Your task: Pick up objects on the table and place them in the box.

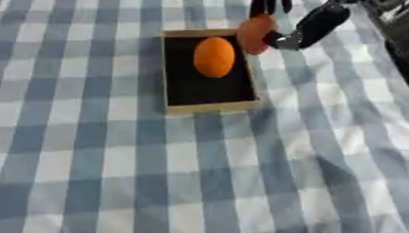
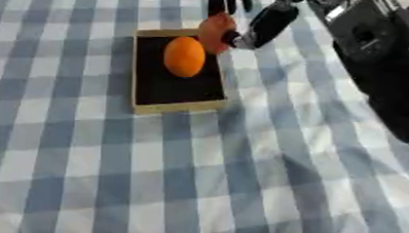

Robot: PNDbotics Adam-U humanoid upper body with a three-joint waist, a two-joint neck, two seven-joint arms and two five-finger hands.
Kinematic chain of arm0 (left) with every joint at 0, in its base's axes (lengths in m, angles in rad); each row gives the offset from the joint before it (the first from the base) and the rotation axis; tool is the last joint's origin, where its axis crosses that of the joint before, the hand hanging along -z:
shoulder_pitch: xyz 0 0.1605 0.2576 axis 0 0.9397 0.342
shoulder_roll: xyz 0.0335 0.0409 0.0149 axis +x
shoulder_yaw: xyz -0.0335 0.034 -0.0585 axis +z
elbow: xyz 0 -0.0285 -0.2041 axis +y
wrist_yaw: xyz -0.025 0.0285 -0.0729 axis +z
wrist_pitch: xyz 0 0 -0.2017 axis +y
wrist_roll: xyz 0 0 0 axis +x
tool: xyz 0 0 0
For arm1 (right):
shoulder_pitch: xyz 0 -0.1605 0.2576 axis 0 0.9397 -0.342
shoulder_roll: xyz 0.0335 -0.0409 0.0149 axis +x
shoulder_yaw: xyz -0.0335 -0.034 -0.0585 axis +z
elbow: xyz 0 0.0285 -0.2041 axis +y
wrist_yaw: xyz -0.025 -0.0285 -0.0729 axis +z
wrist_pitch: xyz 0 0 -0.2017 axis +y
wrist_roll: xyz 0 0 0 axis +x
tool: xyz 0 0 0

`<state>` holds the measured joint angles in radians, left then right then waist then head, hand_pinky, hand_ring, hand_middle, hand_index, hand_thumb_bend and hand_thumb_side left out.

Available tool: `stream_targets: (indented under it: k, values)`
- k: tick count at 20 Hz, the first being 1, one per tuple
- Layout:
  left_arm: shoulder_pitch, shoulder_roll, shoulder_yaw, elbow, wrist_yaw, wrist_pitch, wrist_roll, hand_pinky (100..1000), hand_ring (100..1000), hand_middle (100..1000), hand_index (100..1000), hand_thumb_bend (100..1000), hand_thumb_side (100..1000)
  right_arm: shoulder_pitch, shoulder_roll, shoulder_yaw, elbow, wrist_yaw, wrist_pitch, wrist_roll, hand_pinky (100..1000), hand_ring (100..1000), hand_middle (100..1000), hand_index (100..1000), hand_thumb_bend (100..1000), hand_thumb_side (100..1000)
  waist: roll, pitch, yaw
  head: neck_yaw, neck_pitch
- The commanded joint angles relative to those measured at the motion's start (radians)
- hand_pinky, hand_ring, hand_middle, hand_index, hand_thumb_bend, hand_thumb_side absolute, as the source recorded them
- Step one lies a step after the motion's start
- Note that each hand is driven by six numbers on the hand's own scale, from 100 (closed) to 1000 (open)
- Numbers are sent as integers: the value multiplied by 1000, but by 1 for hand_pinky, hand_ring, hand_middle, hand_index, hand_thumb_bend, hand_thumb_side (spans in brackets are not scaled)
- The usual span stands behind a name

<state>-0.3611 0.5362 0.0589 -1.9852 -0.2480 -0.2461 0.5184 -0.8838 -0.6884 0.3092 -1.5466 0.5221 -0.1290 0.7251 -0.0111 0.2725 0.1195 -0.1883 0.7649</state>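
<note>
An orange round fruit lies inside the box, in its far half. Its skin is a plain bright orange and smooth-looking; no stem or marking can be made out. The box is a shallow rectangle with a pale wooden rim and a dark floor, sitting on a blue-and-white checked tablecloth. At the box's far right corner a second, redder orange object hangs over the rim, its long axis near upright; its upper end is hidden by the right hand, whose dark fingers come down from above and curl round it, with the thumb against its right side. The right arm runs off toward the upper right corner, cut by the frame edge. Whether the held object touches the rim cannot be told.
</note>
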Motion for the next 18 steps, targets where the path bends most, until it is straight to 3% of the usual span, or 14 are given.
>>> stream_targets:
  k: [1,5,10,14,18]
  values:
    - [-13,11,4,-15,2,-1,-5,846,837,739,835,135,679,-37,28,-5,73,33,-5,8,481,620,589,693,172,104,5,-14,4,-7,5]
    - [-14,8,5,-15,3,-1,-4,846,837,739,835,134,681,-58,64,4,174,36,-56,-2,491,627,592,696,198,117,5,-11,6,-6,5]
    - [-15,5,4,-15,5,-1,-6,846,837,739,835,134,682,-87,105,11,297,58,-131,-32,491,630,595,697,160,121,7,-10,4,-8,5]
    - [-17,2,3,-15,7,-2,-7,846,837,739,835,133,682,-127,148,-4,397,79,-173,-37,506,651,603,704,100,150,10,-10,4,-14,5]
    - [-18,1,2,-15,8,-2,-9,846,837,738,835,132,682,-173,181,-26,488,107,-201,-32,536,681,617,715,127,186,11,-8,4,-21,5]
